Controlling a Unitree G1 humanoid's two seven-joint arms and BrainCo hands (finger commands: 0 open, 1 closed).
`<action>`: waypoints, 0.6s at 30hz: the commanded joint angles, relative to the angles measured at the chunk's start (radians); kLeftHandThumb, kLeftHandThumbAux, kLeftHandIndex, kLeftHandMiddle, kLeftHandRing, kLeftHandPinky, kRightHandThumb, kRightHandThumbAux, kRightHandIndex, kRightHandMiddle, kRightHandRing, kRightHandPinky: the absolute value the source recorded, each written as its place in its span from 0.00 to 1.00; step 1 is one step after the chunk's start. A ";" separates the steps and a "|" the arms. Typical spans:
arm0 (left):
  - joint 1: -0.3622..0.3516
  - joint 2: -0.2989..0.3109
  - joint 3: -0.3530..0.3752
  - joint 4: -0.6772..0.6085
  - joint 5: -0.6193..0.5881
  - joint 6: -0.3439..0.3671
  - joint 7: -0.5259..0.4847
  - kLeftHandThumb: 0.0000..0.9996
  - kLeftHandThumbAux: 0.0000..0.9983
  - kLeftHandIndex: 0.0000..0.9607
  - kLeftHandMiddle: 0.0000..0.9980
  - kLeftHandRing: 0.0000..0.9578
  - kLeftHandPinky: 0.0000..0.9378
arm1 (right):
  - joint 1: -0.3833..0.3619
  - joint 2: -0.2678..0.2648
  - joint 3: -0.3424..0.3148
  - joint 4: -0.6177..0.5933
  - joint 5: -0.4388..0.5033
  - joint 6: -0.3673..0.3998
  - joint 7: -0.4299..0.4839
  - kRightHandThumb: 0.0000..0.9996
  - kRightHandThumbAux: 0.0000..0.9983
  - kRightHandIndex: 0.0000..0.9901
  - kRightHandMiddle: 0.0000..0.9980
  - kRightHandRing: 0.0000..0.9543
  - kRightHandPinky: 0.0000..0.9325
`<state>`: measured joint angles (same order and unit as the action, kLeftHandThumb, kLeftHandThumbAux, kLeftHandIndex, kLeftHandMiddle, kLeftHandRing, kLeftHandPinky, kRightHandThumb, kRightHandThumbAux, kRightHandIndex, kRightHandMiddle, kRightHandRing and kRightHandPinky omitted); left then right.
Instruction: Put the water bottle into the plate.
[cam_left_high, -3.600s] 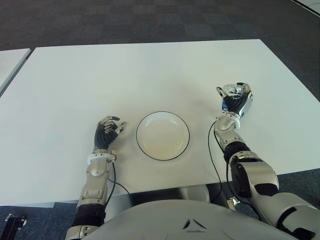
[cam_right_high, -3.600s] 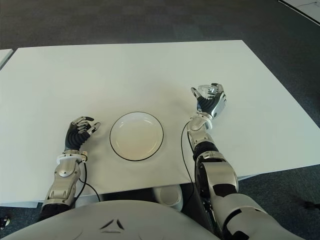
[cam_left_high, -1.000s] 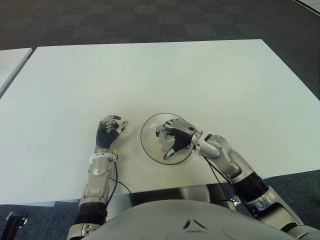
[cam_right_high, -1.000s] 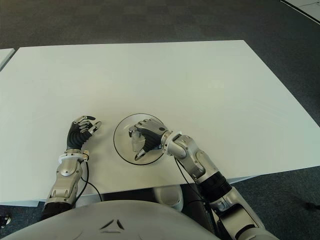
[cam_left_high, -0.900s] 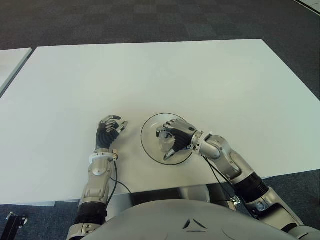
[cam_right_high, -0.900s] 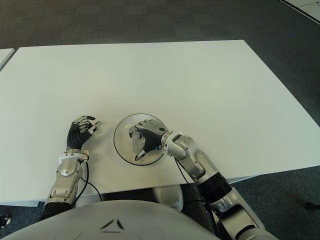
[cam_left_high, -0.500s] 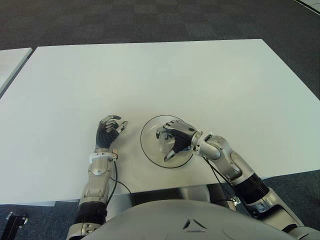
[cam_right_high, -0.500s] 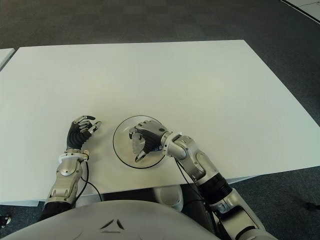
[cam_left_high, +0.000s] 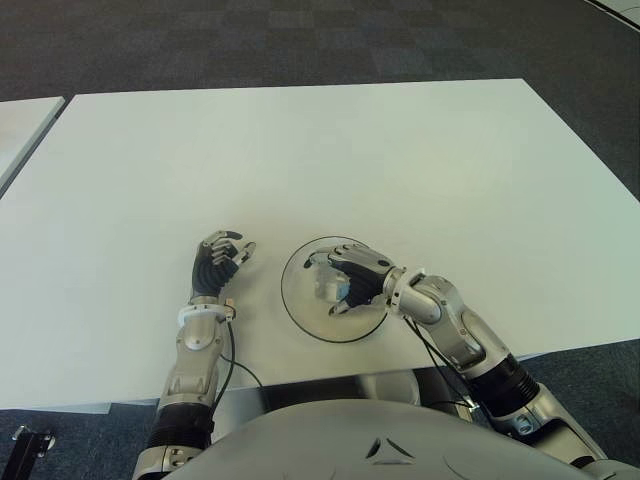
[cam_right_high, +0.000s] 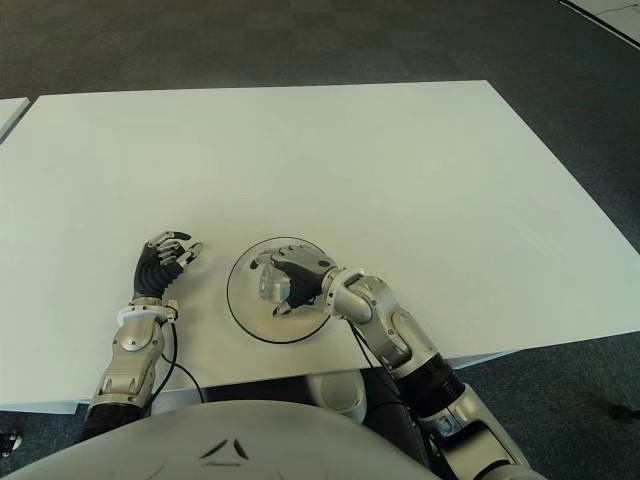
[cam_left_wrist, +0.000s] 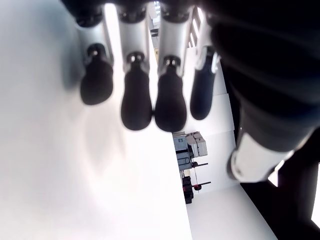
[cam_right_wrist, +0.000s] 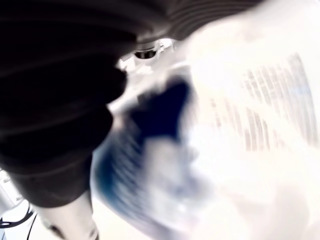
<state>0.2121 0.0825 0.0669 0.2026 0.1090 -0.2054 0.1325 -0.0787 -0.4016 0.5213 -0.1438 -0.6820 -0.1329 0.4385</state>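
The small clear water bottle (cam_left_high: 327, 288) with a blue label sits inside the white, dark-rimmed plate (cam_left_high: 296, 312) near the table's front edge. My right hand (cam_left_high: 352, 278) is over the plate on the bottle's right side. Its fingers are spread and arch loosely above the bottle, and the thumb is below it. The right wrist view is filled by the bottle (cam_right_wrist: 240, 125), seen close and blurred beside the dark palm. My left hand (cam_left_high: 214, 266) shows left of the plate with relaxed fingers (cam_left_wrist: 136, 100), holding nothing.
The white table (cam_left_high: 300, 150) stretches far behind the plate and out to both sides. Its front edge runs just below the plate. A second white table (cam_left_high: 25, 125) shows at the far left, with dark carpet all around.
My right hand carried the bottle from the right side of the table into the plate. In the last half second its fingers uncurled from the bottle, and the plate shifted slightly toward me.
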 joint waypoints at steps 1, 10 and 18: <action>0.020 0.000 0.000 0.036 0.010 0.027 0.006 0.71 0.72 0.45 0.73 0.73 0.75 | 0.008 -0.014 0.005 0.018 -0.016 0.014 0.010 0.10 0.82 0.02 0.03 0.04 0.05; 0.017 -0.001 0.003 0.045 -0.010 0.008 -0.009 0.71 0.72 0.46 0.73 0.74 0.74 | 0.008 -0.025 -0.006 0.010 -0.031 -0.026 -0.037 0.09 0.66 0.00 0.00 0.00 0.00; 0.017 0.003 0.000 0.051 -0.003 0.002 -0.005 0.71 0.72 0.46 0.74 0.74 0.75 | 0.016 -0.030 -0.009 0.009 -0.048 -0.045 -0.091 0.13 0.51 0.00 0.00 0.00 0.00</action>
<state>0.2114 0.0827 0.0680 0.2174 0.0992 -0.2338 0.1324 -0.0761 -0.4247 0.5177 -0.1432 -0.7215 -0.1697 0.3609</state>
